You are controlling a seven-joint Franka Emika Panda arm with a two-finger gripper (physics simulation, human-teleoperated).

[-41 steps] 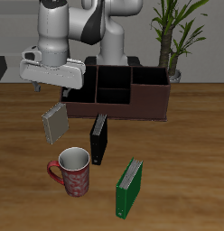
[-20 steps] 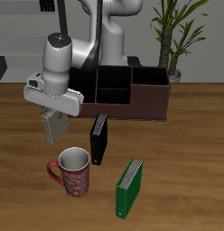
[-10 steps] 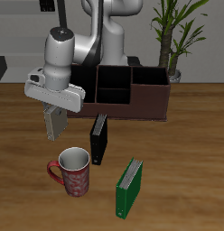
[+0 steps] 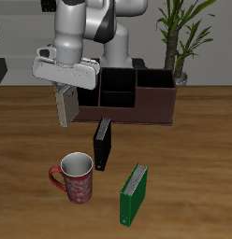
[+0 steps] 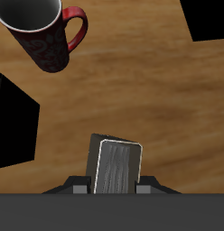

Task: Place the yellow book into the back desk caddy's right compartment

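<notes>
End effector (image 4: pixel 65 90) clamped on the yellow book (image 4: pixel 64 105), hanging upright clear of the surface (image 4: pixel 183 177); wrist view alone apparently shows fingers (image 5: pixel 79 185) flanking it.

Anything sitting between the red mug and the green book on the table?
No. In the exterior view the table between the red mug and the green book is bare wood; the black book stands farther back.
</notes>
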